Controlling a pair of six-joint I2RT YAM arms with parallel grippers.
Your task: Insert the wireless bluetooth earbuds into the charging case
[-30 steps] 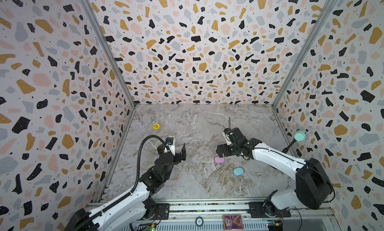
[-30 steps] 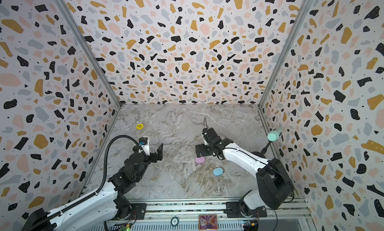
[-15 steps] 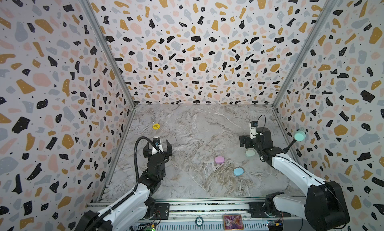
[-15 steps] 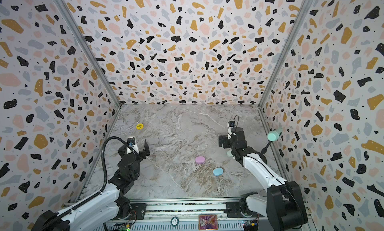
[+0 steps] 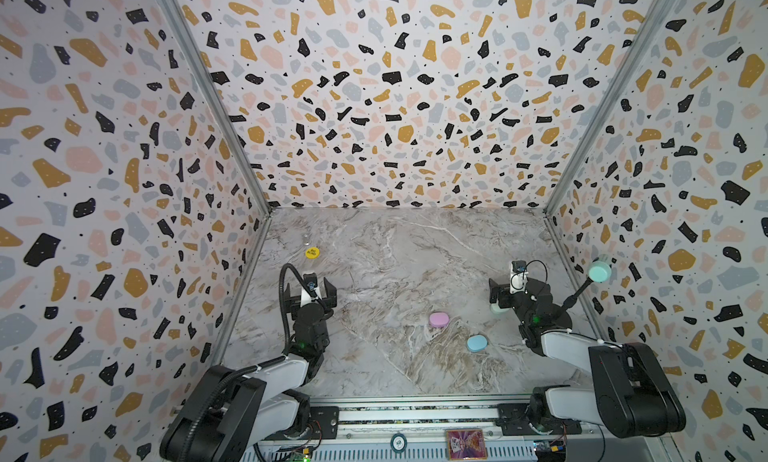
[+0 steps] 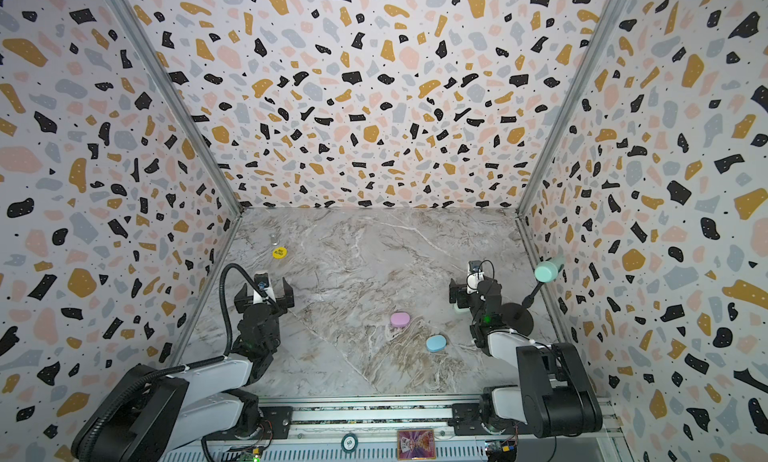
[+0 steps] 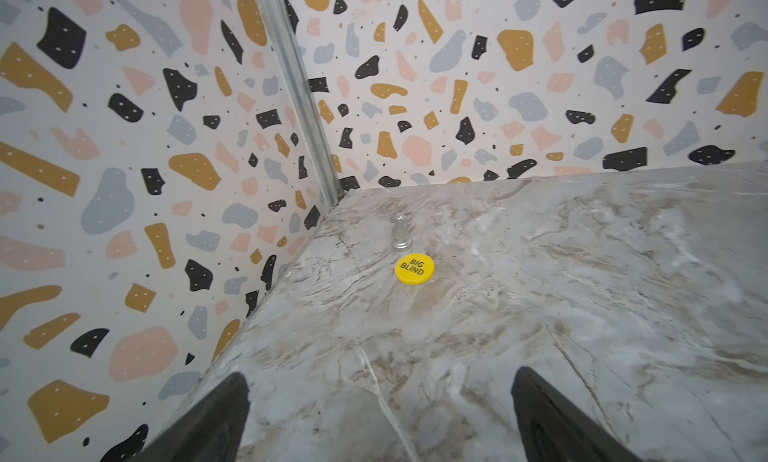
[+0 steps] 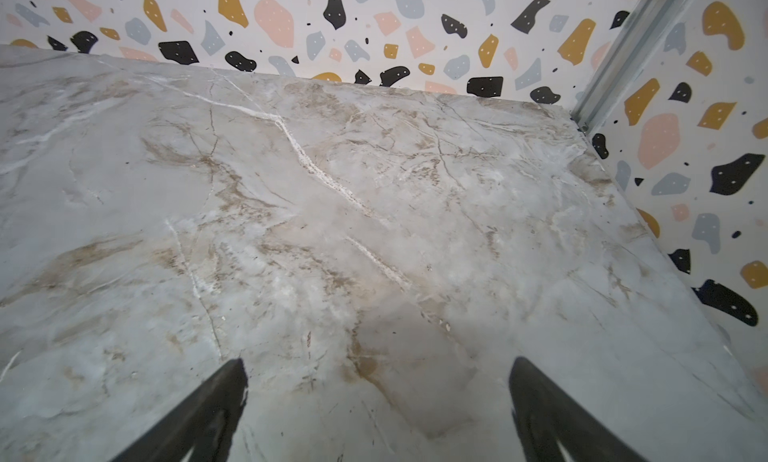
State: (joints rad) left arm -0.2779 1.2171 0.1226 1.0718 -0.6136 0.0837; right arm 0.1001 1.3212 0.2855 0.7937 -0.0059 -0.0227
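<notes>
Front rail (image 5: pixel 415 414): both arm bases sit on it, one at each end.

Left arm: shoulder block low at the front and white link running inward. The elbow is folded and the black forearm heads away toward the back wall. Left tool (image 5: pixel 311 291) hangs over the tabletop (image 5: pixel 395 273) with jaws spread wide and nothing between them. In the left wrist view the left tool (image 7: pixel 380 377) looks over marble toward a yellow chip and a small silver piece.

Right arm: the same fold, mirrored. Right tool (image 5: pixel 516 289) is also spread wide and empty. In the right wrist view the right tool (image 8: pixel 378 363) looks over bare marble toward the far right corner.

Between the arms the blue case (image 5: pixel 476 343) lies nearest. The pink case (image 5: pixel 438 319) lies just beyond it to the left, and the two are apart. The mint case (image 5: pixel 496 309) is partly hidden beneath the right tool; contact cannot be told. All three cases look closed. Earbuds: none can be made out in any view, so where they are cannot be told.

At the right edge a black stand (image 6: pixel 517 314) carries a mint-green head (image 5: pixel 599 271), close beside the right forearm.

Farther off, ahead of the left tool, a yellow chip (image 7: pixel 414 269) reading BIG BLIND lies flat. A small silver piece (image 7: pixel 401 233) stands upright just beyond it, near the far left corner.
</notes>
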